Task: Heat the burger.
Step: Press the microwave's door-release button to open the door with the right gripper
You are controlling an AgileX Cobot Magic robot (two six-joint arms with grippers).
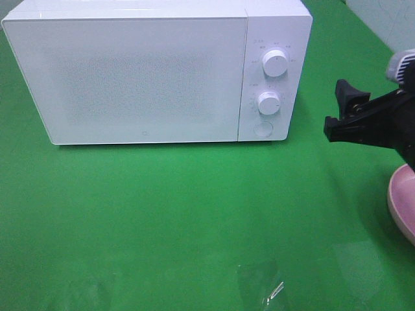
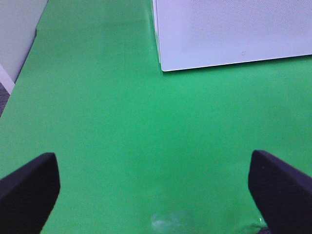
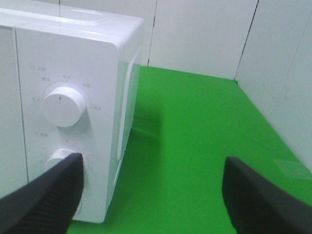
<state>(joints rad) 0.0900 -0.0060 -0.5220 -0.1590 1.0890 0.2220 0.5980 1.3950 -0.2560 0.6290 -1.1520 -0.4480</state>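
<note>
Exterior high, pink plate (image 1: 403,194) cropped at edge, microwave (image 1: 130,71) shut, left tool (image 2: 156,183) wide, right tool (image 1: 336,107) part open.

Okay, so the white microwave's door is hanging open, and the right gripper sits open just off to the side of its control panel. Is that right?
Not quite: the door is not open. The exterior high view shows the microwave with its door shut, flush with the front. The rest holds: the right gripper is open, just off to the side of the control panel.
</note>
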